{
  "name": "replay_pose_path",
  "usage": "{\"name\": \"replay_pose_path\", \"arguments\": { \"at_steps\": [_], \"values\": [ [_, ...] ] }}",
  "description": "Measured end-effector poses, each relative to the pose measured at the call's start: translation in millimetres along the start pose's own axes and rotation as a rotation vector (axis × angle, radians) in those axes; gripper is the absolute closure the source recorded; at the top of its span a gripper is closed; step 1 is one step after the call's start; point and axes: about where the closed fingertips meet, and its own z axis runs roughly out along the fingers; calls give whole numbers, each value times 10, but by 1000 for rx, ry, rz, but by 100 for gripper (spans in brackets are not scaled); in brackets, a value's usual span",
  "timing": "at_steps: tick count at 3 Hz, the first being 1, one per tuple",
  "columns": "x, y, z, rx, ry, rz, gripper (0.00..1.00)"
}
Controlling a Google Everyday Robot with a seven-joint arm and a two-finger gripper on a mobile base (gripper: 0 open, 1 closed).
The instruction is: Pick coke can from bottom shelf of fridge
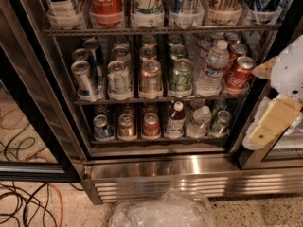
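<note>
The coke can (151,125), small and red with a silver top, stands at the front of the bottom shelf (161,139) of the fridge (189,170), between a bronze can (127,126) and a small dark bottle (175,120). The fridge door is open. My gripper (263,98), white with tan finger pads, hangs at the right edge of the view in front of the fridge's right door frame. It is open, empty, and well to the right of the coke can and slightly above it.
Tilted red cans (239,73) and a water bottle (211,68) sit on the rack above. A large red Coca-Cola can (106,1) stands on the top rack. A clear plastic bag (163,212) lies on the floor below the base. Cables (28,207) lie at the left.
</note>
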Motion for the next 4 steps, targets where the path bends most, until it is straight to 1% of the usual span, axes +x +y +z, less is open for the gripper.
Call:
{"name": "replay_pose_path", "arguments": {
  "at_steps": [1,2,3,4],
  "values": [
    [-33,141,224,2,-59,38,0],
    [-70,191,276,-10,-60,39,0],
    [-117,298,396,-45,-100,59,0],
    [-198,453,559,-77,-156,90,0]
  ]
}}
